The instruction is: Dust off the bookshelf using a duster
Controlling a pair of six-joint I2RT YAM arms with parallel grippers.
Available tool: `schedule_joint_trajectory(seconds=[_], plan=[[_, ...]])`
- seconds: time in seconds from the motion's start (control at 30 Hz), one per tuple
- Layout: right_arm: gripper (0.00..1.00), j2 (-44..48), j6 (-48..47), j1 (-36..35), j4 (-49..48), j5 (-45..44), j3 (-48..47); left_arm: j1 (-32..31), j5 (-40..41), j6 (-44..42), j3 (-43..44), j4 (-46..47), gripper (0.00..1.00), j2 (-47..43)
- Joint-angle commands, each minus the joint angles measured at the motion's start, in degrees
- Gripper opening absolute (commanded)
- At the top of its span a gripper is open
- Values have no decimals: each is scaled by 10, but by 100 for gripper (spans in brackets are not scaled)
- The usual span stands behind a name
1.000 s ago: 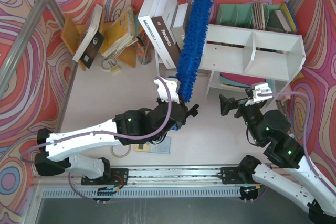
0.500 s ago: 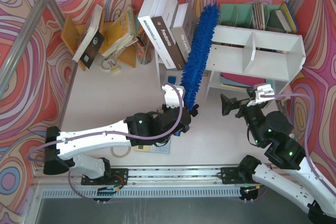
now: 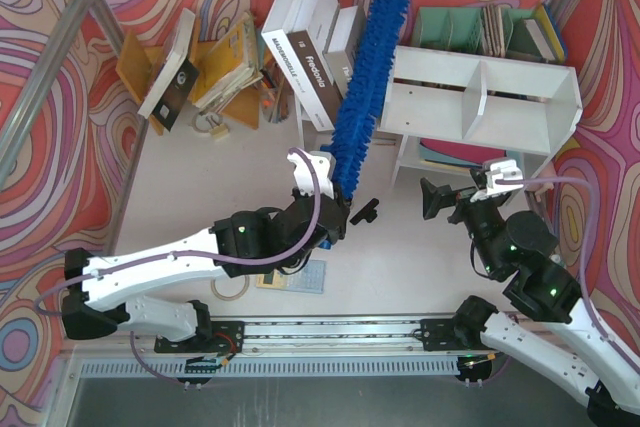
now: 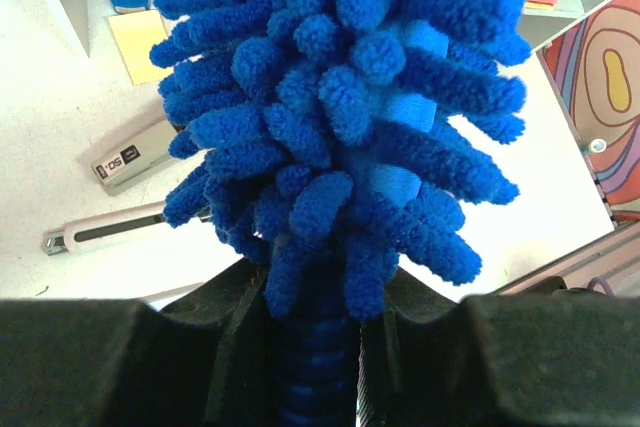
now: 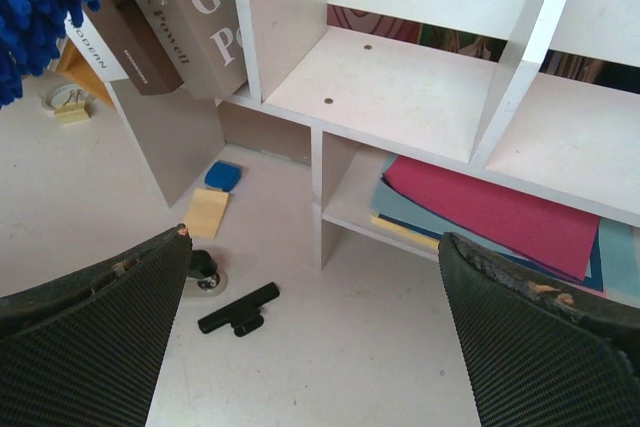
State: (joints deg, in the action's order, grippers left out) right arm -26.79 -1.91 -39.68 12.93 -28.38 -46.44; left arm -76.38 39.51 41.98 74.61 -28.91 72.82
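The duster (image 4: 340, 97) is fluffy blue cloth, thick soft chenille strands, on a ribbed blue plastic handle. The bookshelf (image 5: 400, 87) looks like smooth, matt white board. The fingers (image 5: 100, 297) of the right gripper (image 5: 315, 237) have a black, rough woven texture.

Sitting at bench (image 3: 200, 177) back R: bookshelf (image 3: 480, 97), w/ file organiser (image 3: 450, 27) behind, papers (image 5: 490, 212) in lower tier. Leaning just L of it: books (image 3: 305, 57). Rising from L tool (image 4: 315, 342) btwn books & bookshelf: duster (image 3: 365, 87). Hovering in front of bookshelf: R tool (image 5: 312, 247).
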Motion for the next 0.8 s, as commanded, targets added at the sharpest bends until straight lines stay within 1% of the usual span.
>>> schedule_joint_trajectory(seconds=[0.0, 0.1, 0.27, 0.5, 0.77], plan=[[99, -20, 8, 2, -1, -24, -28, 12, 22, 20, -16, 16, 0, 2], [99, -50, 34, 2, 18, -43, -56, 13, 5, 34, -27, 16, 0, 11], [99, -74, 44, 1, 4, -62, -38, 12, 8, 20, -25, 26, 0, 1], [99, -36, 24, 2, -17, -64, -15, 14, 29, -16, -19, 55, 0, -34], [99, -42, 28, 3, -7, -62, -17, 14, -4, 8, -20, 53, 0, -18]])
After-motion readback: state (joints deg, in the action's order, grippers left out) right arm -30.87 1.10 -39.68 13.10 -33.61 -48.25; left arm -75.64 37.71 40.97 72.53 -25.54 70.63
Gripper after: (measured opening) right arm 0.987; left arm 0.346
